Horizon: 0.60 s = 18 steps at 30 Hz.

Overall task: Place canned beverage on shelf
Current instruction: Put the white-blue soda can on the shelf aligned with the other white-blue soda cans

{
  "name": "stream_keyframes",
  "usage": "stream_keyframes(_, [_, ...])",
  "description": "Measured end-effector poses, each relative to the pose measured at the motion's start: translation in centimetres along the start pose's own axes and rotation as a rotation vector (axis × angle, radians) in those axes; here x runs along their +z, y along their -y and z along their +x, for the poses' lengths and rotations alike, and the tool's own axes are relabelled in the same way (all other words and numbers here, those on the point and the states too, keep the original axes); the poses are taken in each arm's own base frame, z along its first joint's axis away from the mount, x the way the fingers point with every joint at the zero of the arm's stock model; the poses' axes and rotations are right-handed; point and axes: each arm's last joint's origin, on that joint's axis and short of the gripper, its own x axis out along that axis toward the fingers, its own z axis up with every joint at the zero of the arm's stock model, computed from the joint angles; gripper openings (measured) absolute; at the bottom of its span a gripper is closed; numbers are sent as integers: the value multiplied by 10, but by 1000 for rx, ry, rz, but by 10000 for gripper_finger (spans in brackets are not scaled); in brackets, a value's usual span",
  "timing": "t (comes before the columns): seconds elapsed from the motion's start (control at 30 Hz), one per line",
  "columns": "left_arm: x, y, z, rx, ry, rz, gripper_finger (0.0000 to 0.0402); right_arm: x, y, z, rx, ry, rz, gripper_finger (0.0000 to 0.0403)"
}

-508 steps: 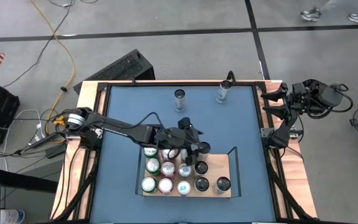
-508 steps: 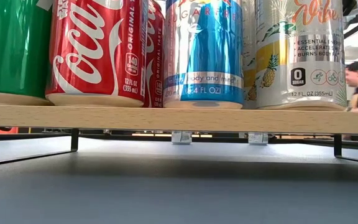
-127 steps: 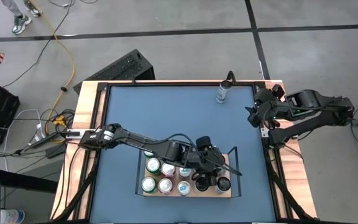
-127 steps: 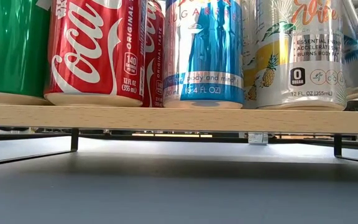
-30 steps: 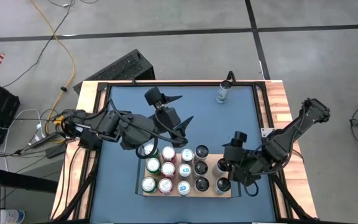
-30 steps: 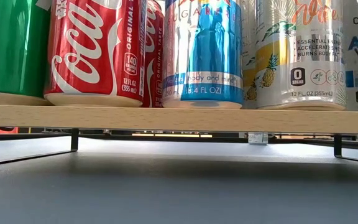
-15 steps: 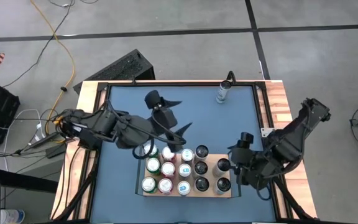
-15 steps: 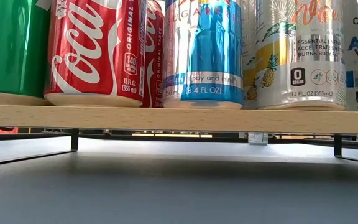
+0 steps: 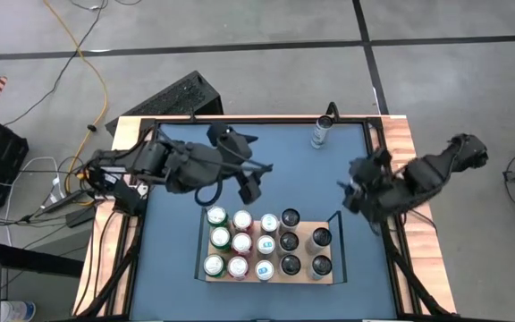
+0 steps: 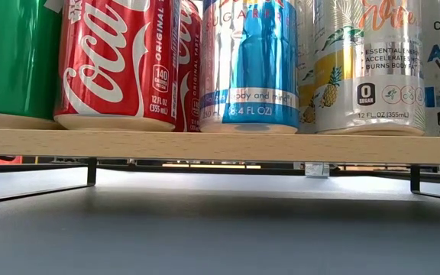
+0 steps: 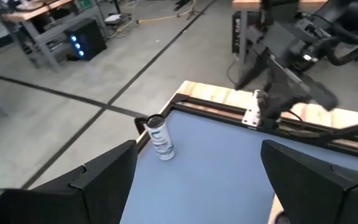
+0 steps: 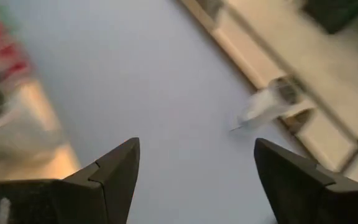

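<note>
Flat light-wood shelf (image 9: 267, 275) holds 14 cans; low view crops all tops. 1 slim silver can (image 9: 320, 132) stands at far edge of blue surface (image 9: 293, 174). Left tool (image 9: 256, 170) and right tool (image 9: 354, 186) both spread, empty; right wrist view blurred.

A red can (image 10: 117, 65) with white script, a green can (image 10: 14, 61) and a blue-and-silver can (image 10: 250, 65) stand on the light-wood shelf (image 10: 220, 145).
</note>
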Motion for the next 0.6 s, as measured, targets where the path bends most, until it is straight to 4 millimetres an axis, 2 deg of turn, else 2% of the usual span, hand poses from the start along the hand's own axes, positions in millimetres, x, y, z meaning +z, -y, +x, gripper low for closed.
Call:
stream_keyframes(0.2, [1,-12,10,46,-7,-35,329,17,51,17,-247,31,83,301])
stream_keyframes(0.33, [0,-19,18,69,-18,-44,329,30,75,32,-355,8,101,301])
stream_keyframes(0.47, [0,-28,26,43,-33,-28,329,47,97,48,-386,2,114,301])
stream_keyframes(0.6, [1,-48,40,35,-52,8,329,65,122,72,-338,1,177,301])
